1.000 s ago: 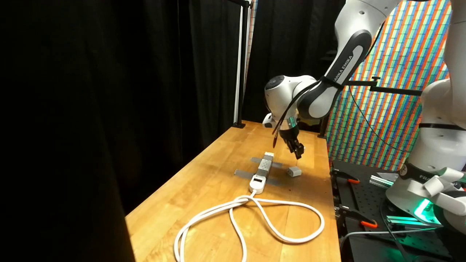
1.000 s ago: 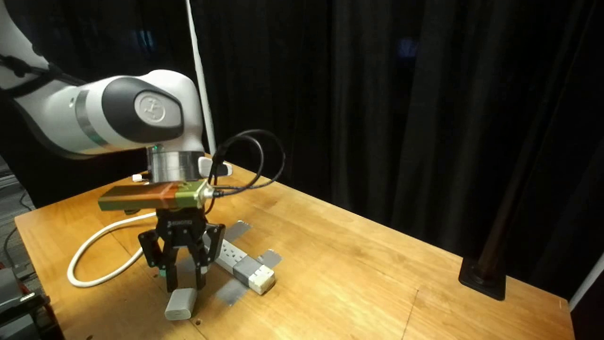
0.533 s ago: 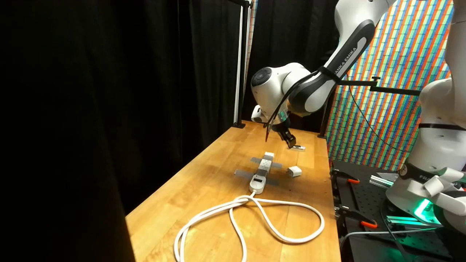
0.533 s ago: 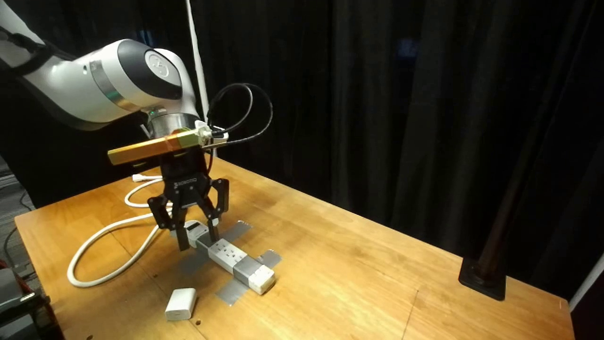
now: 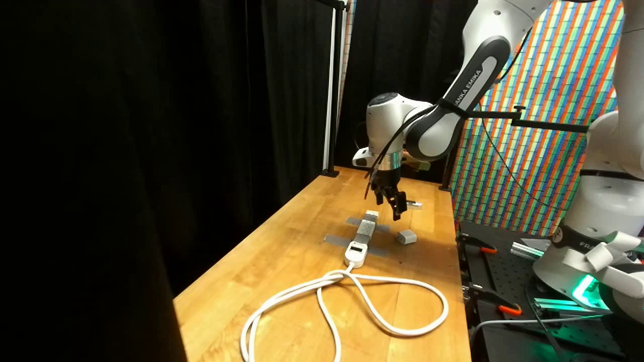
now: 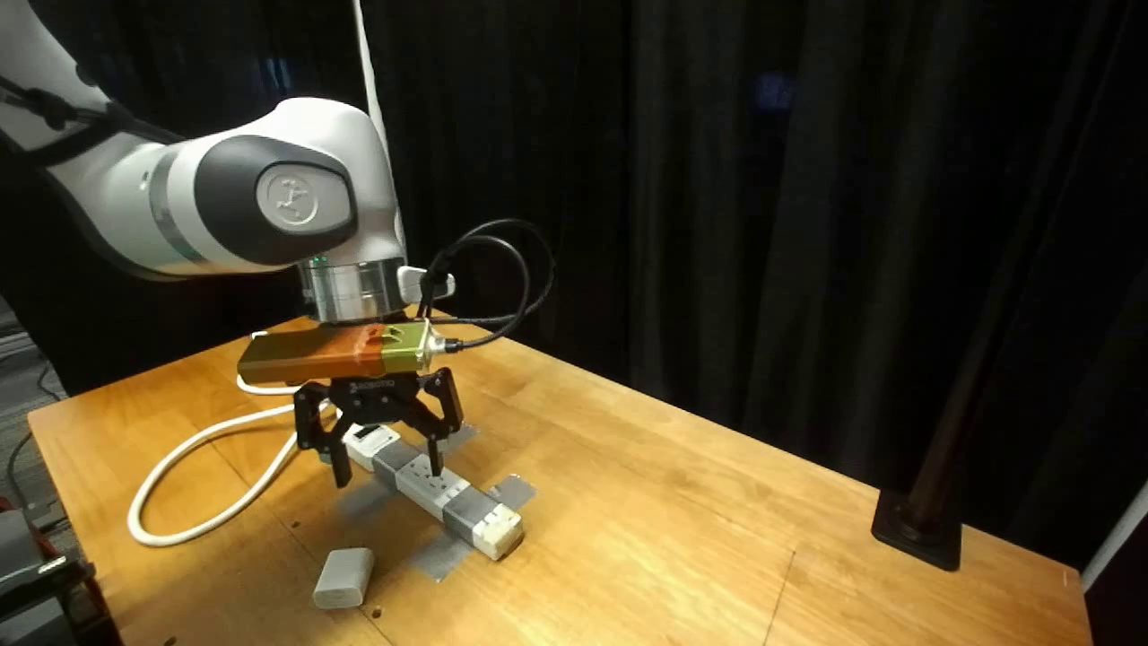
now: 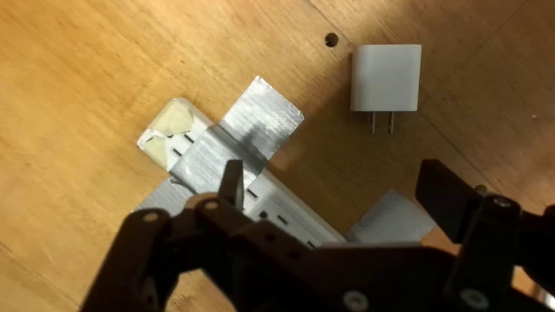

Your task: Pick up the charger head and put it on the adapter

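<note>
Hovering above the table [image 6: 646, 520] with the gripper [image 6: 388, 474], spread wide and holding nothing, probably to leave room for a grasp. Over to the charger head [image 7: 386, 78]: lying loose on the table near the adapter [image 6: 432, 490], not touching, with prongs [image 7: 391, 122] out sideways, so likely to need tipping prongs-down before meeting those sockets [image 7: 282, 219]. And look at the silver tape [image 7: 260, 115], strapped across adapter and table, presumably to stop any sliding under the push.
</note>
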Controlling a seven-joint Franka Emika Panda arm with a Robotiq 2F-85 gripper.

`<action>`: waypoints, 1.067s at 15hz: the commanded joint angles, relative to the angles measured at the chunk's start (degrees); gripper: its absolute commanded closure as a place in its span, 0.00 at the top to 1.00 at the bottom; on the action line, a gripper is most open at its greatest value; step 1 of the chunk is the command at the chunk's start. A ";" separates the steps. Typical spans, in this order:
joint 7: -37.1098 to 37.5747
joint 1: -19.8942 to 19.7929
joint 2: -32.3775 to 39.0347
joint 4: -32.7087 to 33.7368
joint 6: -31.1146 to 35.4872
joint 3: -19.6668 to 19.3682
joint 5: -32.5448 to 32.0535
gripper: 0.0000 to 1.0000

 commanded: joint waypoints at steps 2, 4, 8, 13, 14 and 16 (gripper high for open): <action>-12.81 -4.45 -1.00 -5.86 5.48 1.23 9.96 1.00; -16.34 -5.34 -0.67 -7.37 5.75 1.10 12.94 1.00; -10.87 -4.33 -0.97 -11.60 11.96 -0.82 13.11 1.00; -4.22 -3.96 0.26 -13.88 16.87 -2.25 10.71 1.00; -3.35 -4.01 0.59 -14.10 17.40 -2.41 10.37 1.00; -0.43 -3.50 1.47 -14.24 18.79 -3.31 8.76 0.73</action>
